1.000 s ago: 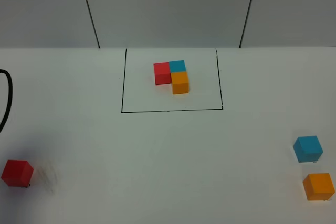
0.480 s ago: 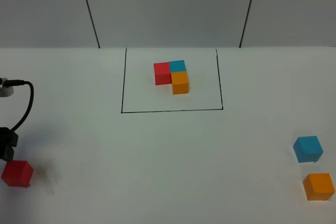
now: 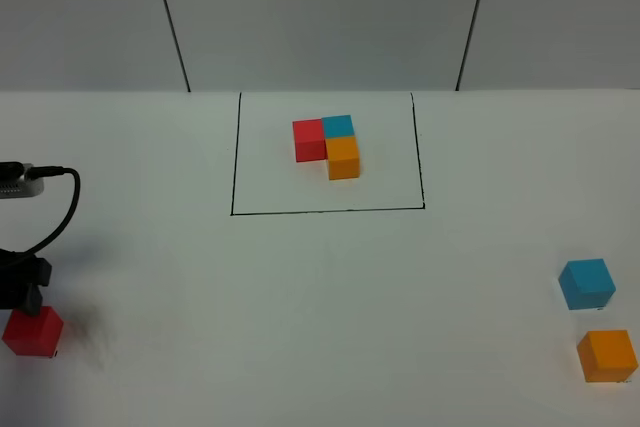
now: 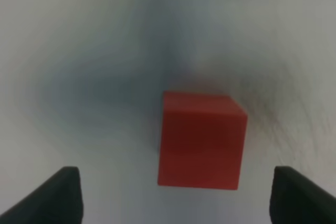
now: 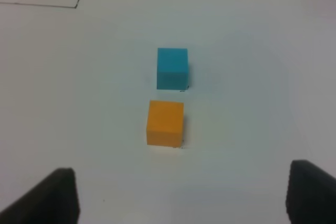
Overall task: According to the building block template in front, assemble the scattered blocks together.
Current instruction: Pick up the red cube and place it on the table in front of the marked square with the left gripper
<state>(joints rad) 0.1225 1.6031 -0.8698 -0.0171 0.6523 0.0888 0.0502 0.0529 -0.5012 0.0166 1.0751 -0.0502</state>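
The left tool has come in by the red cube, jaws spread wide, cube just ahead, ungripped.

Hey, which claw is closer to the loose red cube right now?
Left. The left claw hangs open just over the red cube, not gripping it. The right claw is across the table, open, above the blue cube and orange cube.

Soft, even light washes the white table, with no glare. In the left wrist view the red cube, between the dark, defocused left fingers, is soft-edged, with a smeared grey shadow beyond it. Ahead of the blurred right fingers, the blue cube and orange cube look sharper, their shadows thin.
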